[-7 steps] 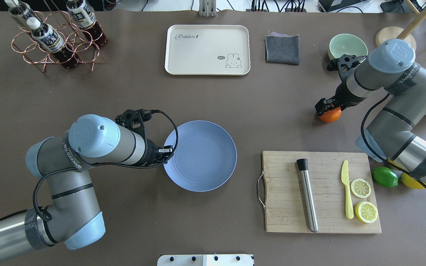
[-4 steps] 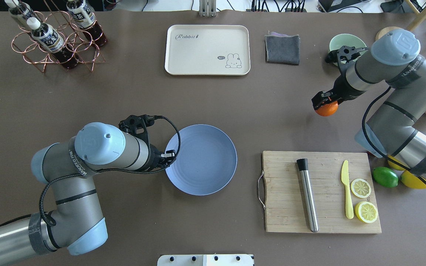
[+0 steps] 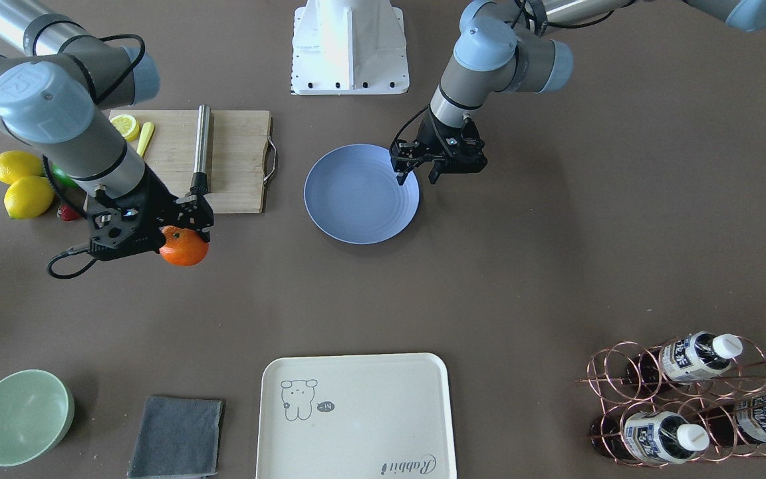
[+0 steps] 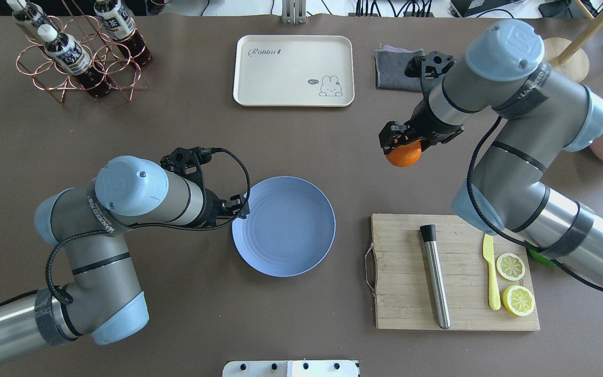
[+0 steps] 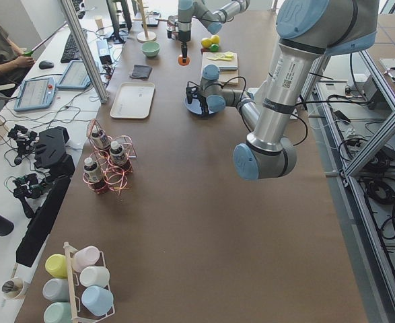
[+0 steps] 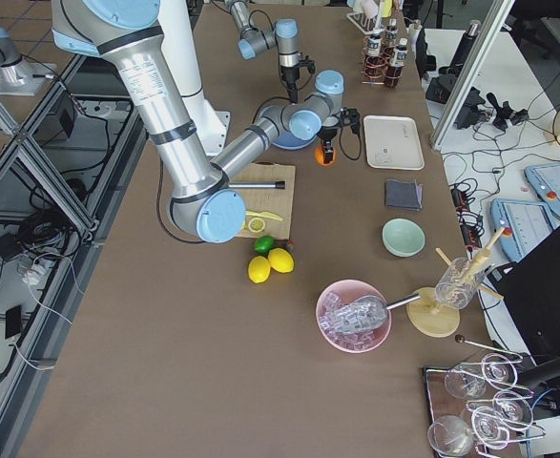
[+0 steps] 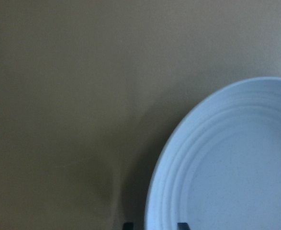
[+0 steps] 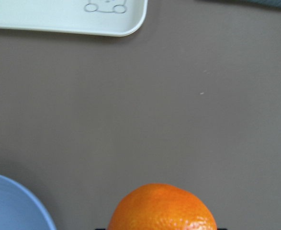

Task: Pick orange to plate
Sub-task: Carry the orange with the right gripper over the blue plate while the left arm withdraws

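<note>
The orange (image 4: 404, 154) hangs above the bare table, up and to the right of the plate, with my right gripper (image 4: 401, 142) shut on it. It fills the bottom of the right wrist view as the orange (image 8: 162, 208), with the plate (image 8: 11, 206) at the lower left corner. The periwinkle plate (image 4: 286, 228) lies flat mid-table. My left gripper (image 4: 241, 206) is at its left rim. In the front-facing view the left gripper (image 3: 417, 176) is open and straddles the rim of the plate (image 3: 356, 196), one finger over the plate and one outside.
A cutting board (image 4: 453, 272) with a metal tube, a yellow knife and lemon halves lies right of the plate. A cream tray (image 4: 293, 70), a grey cloth (image 4: 393, 68) and a bottle rack (image 4: 79, 52) stand at the back. A green bowl (image 3: 20, 416) and whole lemons (image 3: 20, 183) sit on the right arm's side.
My right arm has lifted the orange off the table and carried it left, towards the plate. The left gripper shifted a little at the plate's rim, and the plate slid slightly towards me.
</note>
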`<action>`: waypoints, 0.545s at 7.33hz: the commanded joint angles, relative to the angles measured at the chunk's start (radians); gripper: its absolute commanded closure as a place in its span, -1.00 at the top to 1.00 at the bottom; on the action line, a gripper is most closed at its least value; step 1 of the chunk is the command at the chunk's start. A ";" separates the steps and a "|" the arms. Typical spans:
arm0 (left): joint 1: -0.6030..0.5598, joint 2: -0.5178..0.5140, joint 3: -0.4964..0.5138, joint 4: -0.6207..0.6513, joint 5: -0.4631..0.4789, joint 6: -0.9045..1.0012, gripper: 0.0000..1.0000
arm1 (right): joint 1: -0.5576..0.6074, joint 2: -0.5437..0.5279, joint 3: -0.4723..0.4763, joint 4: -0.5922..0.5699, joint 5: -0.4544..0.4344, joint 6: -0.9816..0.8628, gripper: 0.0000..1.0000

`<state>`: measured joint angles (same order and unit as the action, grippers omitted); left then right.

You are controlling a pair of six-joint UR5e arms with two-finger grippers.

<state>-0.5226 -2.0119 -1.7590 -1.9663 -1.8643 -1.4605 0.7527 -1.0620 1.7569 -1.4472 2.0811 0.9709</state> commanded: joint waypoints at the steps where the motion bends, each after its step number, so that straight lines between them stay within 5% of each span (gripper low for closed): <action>1: -0.176 0.062 0.003 0.003 -0.129 0.203 0.52 | -0.152 0.089 0.001 -0.010 -0.122 0.167 -1.00; 3: -0.369 0.163 0.024 0.004 -0.257 0.474 0.55 | -0.275 0.154 -0.029 -0.028 -0.231 0.259 -1.00; 4: -0.432 0.200 0.030 0.004 -0.292 0.574 0.74 | -0.314 0.205 -0.089 -0.029 -0.263 0.284 -1.00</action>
<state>-0.8573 -1.8668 -1.7401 -1.9623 -2.0960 -1.0330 0.5014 -0.9116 1.7220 -1.4707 1.8726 1.2164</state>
